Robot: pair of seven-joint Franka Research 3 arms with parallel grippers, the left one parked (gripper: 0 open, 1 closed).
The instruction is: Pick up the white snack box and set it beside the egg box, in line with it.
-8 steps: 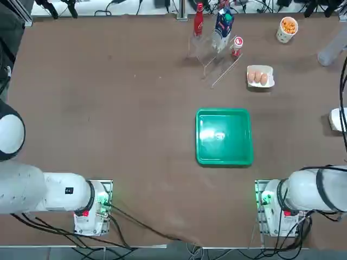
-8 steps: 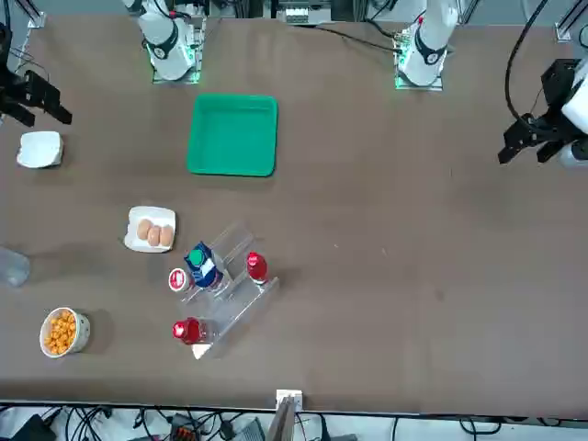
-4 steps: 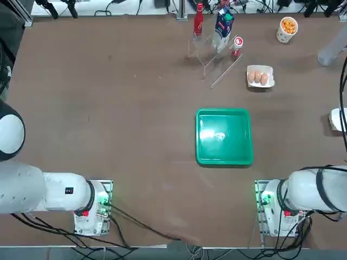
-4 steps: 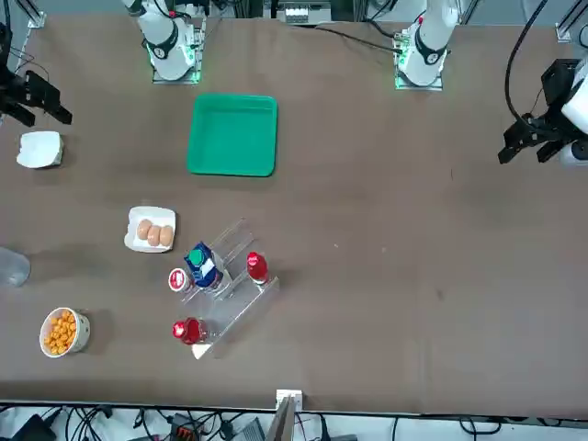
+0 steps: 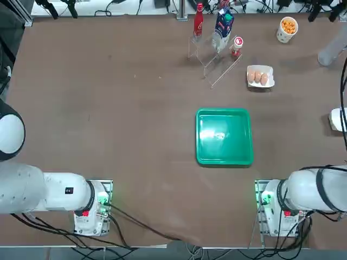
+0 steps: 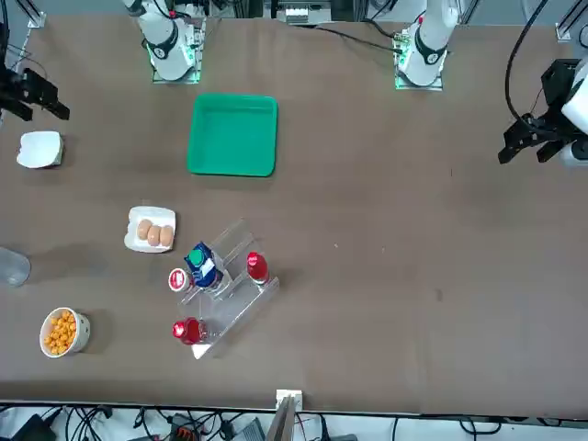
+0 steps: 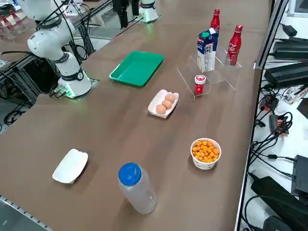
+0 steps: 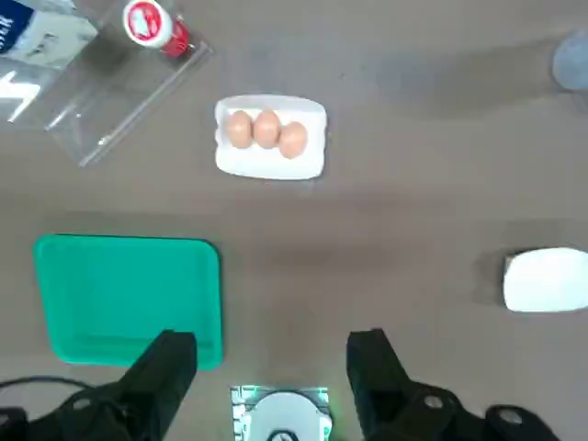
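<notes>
R gripper is empty, fingers wide apart, up over the surface. White snack box sits on the surface, well apart from egg box, nearer the robot and further to its R; clear bottle w/ blue cap stands not far off. Nothing's been picked up, so next is prob. a move over the snack box, then down.

Risks: box is low & smooth w/ rounded corners, so a shallow or off-centre grip could slip or tip it; too hard a squeeze may buckle thin walls. Coming in wide, fingers or arm might knock the bottle, esp. if it's light. At the egg box, little room for error: lowering too close could nudge it & roll eggs; a twist in the grip would leave the box out of line.
</notes>
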